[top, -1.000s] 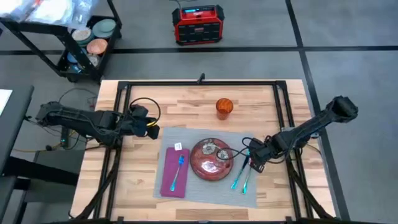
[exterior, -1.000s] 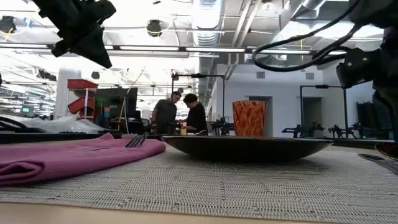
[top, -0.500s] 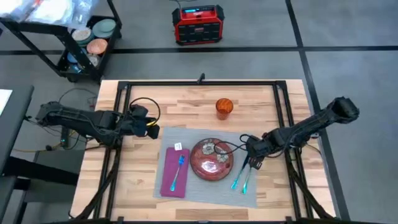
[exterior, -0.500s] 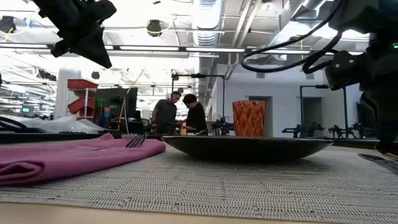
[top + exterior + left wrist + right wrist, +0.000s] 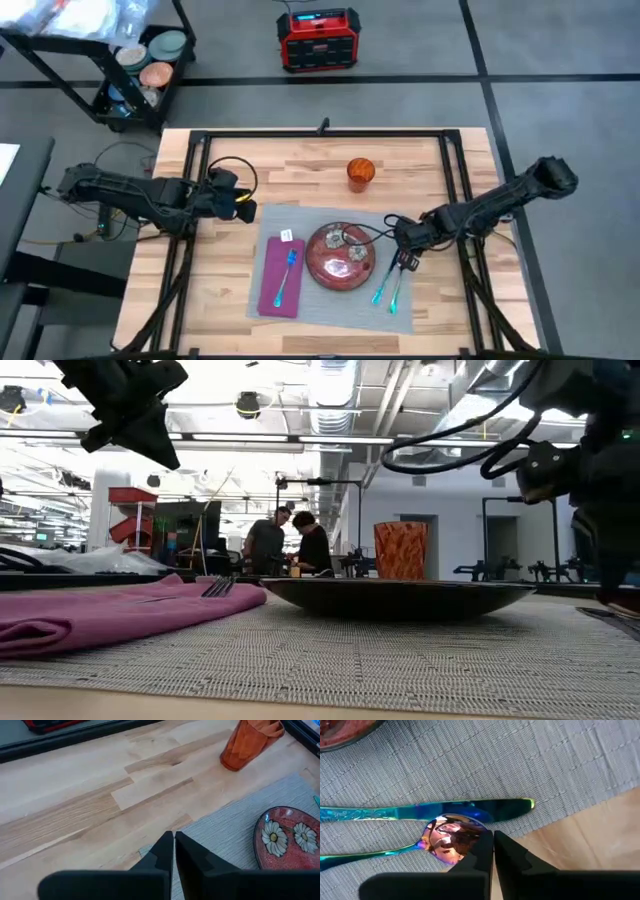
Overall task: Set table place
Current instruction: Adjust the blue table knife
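Right gripper [image 5: 404,262]: my fingers were closed, empty, just above the spoon [image 5: 442,840] and knife [image 5: 425,811], right of the plate [image 5: 341,256].
Left gripper [image 5: 243,207]: closed, empty, left of the plate, off the mat.
Mat [image 5: 310,305]: flat on the table [image 5: 290,165], under the plate.
Wrist view only: spoon bowl touching the knife.
High and low views: fork [image 5: 286,272] on napkin [image 5: 281,276], cup [image 5: 360,172] beyond the plate.

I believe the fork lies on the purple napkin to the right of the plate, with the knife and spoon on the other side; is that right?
Not quite: the high view shows the purple napkin with the fork to the left of the plate, not the right. The knife and spoon do lie on the other side.
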You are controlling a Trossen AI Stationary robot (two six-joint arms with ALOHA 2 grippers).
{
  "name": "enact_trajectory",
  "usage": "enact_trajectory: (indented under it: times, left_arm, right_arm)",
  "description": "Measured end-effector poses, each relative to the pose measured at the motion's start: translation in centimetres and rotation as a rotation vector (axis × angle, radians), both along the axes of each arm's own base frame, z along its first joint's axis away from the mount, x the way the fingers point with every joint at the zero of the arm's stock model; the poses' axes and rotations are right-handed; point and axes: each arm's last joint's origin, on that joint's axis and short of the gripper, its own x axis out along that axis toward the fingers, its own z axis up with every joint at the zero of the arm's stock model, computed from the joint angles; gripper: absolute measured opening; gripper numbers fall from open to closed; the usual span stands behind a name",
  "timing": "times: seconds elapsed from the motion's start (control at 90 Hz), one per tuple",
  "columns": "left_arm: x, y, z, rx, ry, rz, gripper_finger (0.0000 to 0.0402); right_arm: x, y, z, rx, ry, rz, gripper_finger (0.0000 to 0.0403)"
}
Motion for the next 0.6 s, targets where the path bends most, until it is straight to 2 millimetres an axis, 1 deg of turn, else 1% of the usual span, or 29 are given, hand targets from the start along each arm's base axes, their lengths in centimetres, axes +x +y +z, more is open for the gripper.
enact_trajectory:
  times: [0.178, 0.6]
  left_arm:
    - [0.0, 0.0, 0.0, 0.003, 0.003, -0.004, 0.0]
    - [0.0, 0.0, 0.0, 0.002, 0.003, -0.003, 0.0]
  right_arm:
    - [0.22, -0.78, 0.0, 0.002, -0.001, -0.029, 0.0001]
    - [0.1, -0.52, 0.0, 0.017, 0.009, 0.008, 0.0001]
